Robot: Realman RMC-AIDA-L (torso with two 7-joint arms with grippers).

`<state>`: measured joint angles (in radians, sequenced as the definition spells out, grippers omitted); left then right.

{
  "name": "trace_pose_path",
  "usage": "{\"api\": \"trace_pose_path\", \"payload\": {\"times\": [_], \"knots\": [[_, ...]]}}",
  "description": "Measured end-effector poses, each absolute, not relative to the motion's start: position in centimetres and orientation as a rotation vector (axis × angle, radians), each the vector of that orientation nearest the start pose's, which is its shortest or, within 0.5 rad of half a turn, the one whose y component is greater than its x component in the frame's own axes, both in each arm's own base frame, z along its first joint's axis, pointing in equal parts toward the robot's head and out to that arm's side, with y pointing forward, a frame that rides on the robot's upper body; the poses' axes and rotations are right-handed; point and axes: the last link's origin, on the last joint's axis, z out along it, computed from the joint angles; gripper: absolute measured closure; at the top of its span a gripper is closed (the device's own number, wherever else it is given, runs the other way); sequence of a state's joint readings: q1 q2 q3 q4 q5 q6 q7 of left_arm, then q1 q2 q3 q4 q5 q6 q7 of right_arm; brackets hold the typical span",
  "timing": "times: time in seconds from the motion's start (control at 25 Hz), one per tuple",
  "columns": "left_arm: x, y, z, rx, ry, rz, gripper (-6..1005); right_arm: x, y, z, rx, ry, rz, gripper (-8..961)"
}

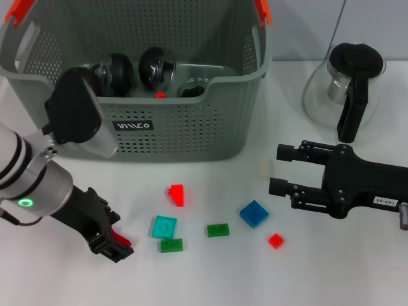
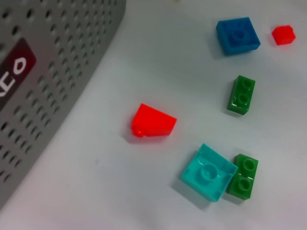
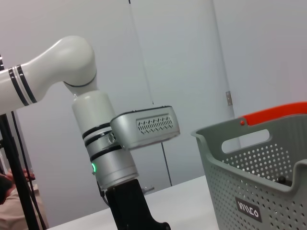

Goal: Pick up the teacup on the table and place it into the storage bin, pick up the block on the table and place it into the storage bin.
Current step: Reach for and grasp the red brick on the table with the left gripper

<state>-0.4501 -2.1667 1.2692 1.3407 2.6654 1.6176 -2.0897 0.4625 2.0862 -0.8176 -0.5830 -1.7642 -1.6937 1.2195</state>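
- Left gripper (image 1: 118,245): nearest item, low over the counter (image 1: 210,280) at its front-left; black fingers held apart with something red showing between their tips, what it is cannot be told.
- Green block (image 1: 171,245): flat on the counter just right of the left gripper, touching the front edge of a cyan block (image 1: 164,226).
- Red wedge block (image 1: 177,194): alone on the counter, between the cyan block and the storage bin front.
- Second green block (image 1: 218,230): centre of the counter, right of the cyan block and apart from it.
- Blue block (image 1: 254,213): right of the second green block, close in front of the right gripper's lower finger.
- Small red block (image 1: 275,240): nearer the front edge than the blue block, just beside it.
- Right gripper (image 1: 275,169): on the right, level over the counter, fingers spread wide and pointing towards the centre, holding nothing.
- Pale small object (image 1: 263,168): on the counter just off the right gripper's fingertips; kind cannot be told.
- Storage bin (image 1: 178,127): grey perforated basket with orange handle ends, at the rear left-centre; holds dark rounded items and a small red piece; individual contents cannot be identified. The left arm's grey wrist housing stands across its front-left corner.
- Glass teapot (image 1: 347,86): black lid and handle, at the rear right, well apart from the bin.
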Motion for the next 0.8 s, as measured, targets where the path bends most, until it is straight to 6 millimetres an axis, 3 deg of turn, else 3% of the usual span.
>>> {"api": "trace_pose_path", "payload": {"times": [0.24,0.8], "knots": [[-23.39,31.86,-1.92,-2.824,-0.665,0.602,335,24.66,29.76,-1.20,-2.756,0.459,1.014,238],[-24.30,32.17,-1.96,-2.793,-0.715,0.674,351,24.90,29.65,-1.14,-2.752,0.467,1.008,237]]}}
